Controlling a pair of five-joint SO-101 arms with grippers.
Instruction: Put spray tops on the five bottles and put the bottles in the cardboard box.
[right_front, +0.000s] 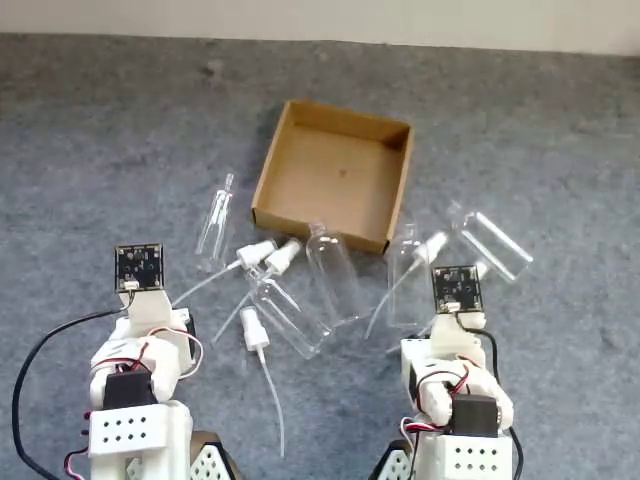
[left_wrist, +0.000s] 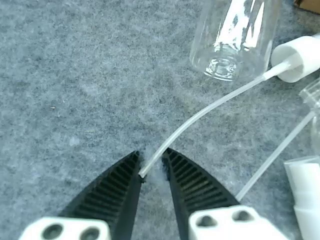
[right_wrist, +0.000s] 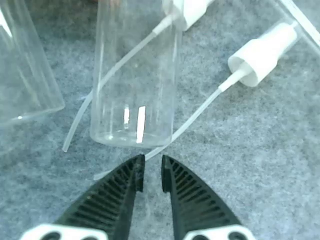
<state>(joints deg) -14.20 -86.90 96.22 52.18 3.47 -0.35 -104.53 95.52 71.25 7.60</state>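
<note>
The cardboard box (right_front: 340, 175) lies open-topped at the back centre. Clear bottles without tops lie on the grey mat: one on the left (right_front: 215, 222), two in the middle (right_front: 335, 270) (right_front: 290, 315), two on the right (right_front: 408, 275) (right_front: 490, 243). White spray tops with long tubes lie among them (right_front: 258, 252) (right_front: 283, 256) (right_front: 253, 330) (right_front: 432, 245). My left gripper (left_wrist: 151, 157) is narrowly open, with the end of a spray top's tube (left_wrist: 200, 117) lying between its tips. My right gripper (right_wrist: 152, 167) is also narrowly open, just short of a bottle's base (right_wrist: 135, 75).
Both arms stand at the table's front edge, left (right_front: 140, 400) and right (right_front: 455, 400). Grey mat stretches bare to the far left, the far right and behind the box.
</note>
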